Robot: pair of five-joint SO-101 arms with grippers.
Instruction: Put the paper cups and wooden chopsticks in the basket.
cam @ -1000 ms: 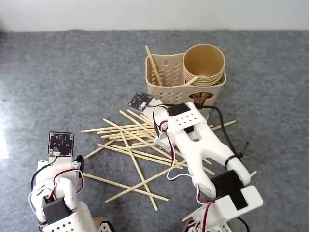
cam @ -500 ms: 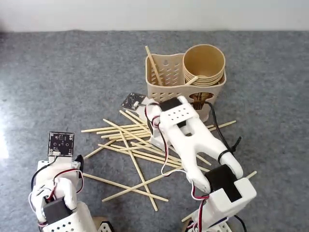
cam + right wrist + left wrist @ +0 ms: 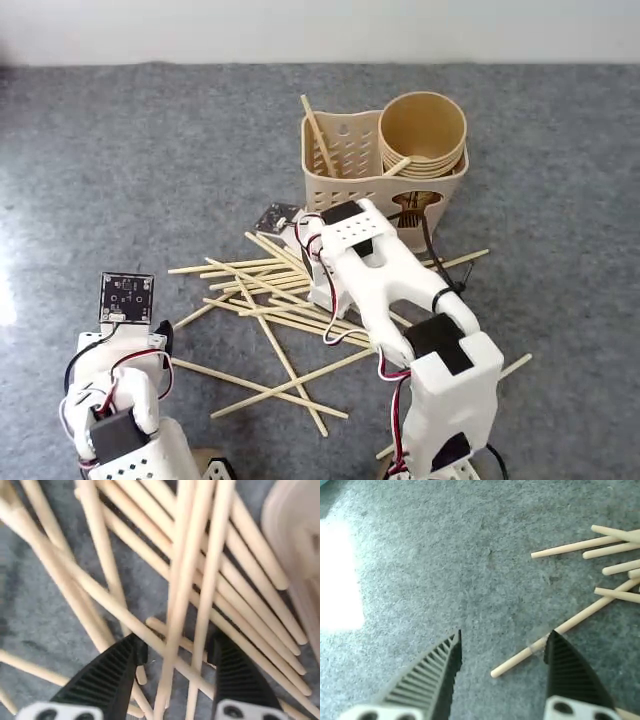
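Note:
Many wooden chopsticks (image 3: 265, 290) lie crossed in a pile on the grey carpet. The cream basket (image 3: 355, 185) stands behind them, with stacked paper cups (image 3: 425, 130) in one compartment and a chopstick (image 3: 318, 135) leaning in the other. My right arm (image 3: 375, 275) stretches over the pile. In the right wrist view its gripper (image 3: 177, 642) is open, low over the sticks, with two chopsticks (image 3: 192, 580) running between its fingers. My left gripper (image 3: 505, 637) is open just above the carpet, and the end of one chopstick (image 3: 560, 627) lies by one fingertip.
The basket's corner (image 3: 300, 535) is close beside the right gripper. My left arm (image 3: 120, 400) sits at the near left of the table. Bare carpet (image 3: 150, 150) spreads to the left of and behind the pile.
My right arm has swung left and come down over the middle of the pile, nudging a few chopsticks. The left arm has kept still.

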